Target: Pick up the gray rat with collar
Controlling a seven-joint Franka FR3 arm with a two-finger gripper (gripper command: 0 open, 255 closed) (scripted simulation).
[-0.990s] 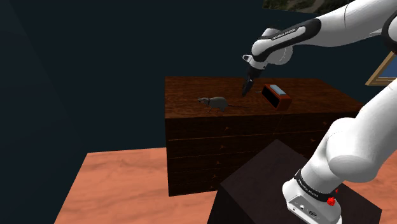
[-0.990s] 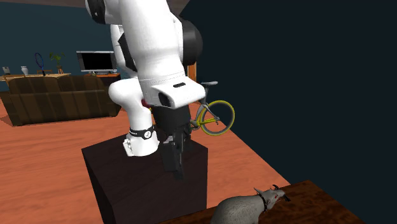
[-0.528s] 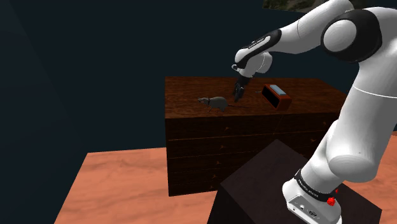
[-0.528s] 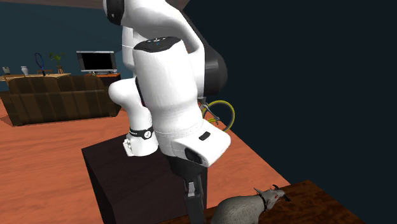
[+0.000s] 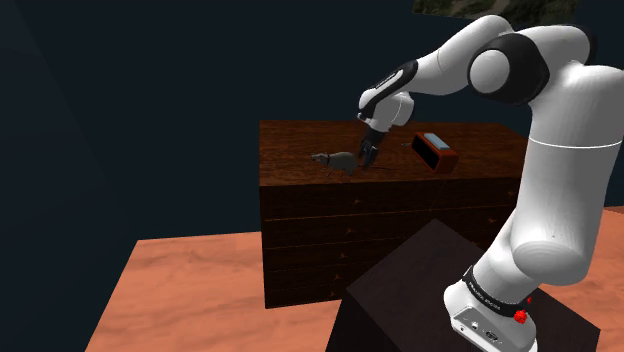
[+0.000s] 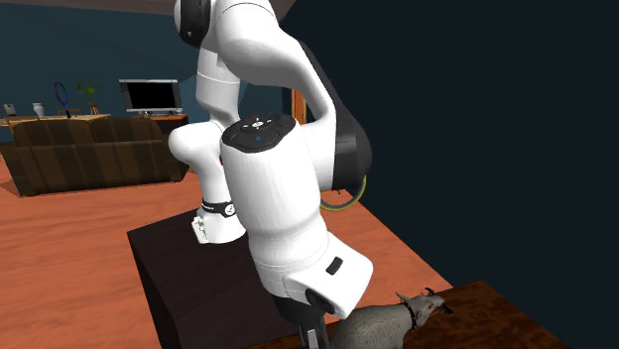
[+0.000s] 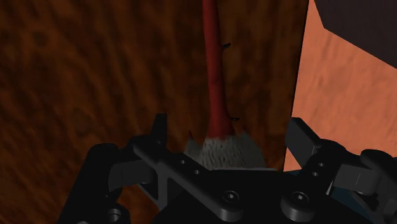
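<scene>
The gray rat (image 5: 336,161) stands on the dark wooden dresser (image 5: 300,140), its head toward the shoulder view's left. In the second exterior view the rat (image 6: 392,319) wears a dark collar, and its hind part is hidden behind the arm's white wrist (image 6: 288,238). My black gripper (image 5: 366,154) hangs just over the rat's rump, pointing down. In the wrist view the gripper (image 7: 230,128) is open. The gray furry rump (image 7: 222,153) lies between the fingers without touching them. The red tail (image 7: 213,63) runs away from the gripper along the wood.
A brown box with a pale top (image 5: 435,151) lies on the dresser, right of the gripper in the shoulder view. The dresser's edge and orange floor (image 7: 343,83) are close beside the tail. The dark stand (image 5: 430,290) is in front. A sofa (image 6: 89,154) stands far behind.
The gripper has moved toward the shoulder view's left and come down, from beside the box to over the rat's rump. The rat has not moved.
</scene>
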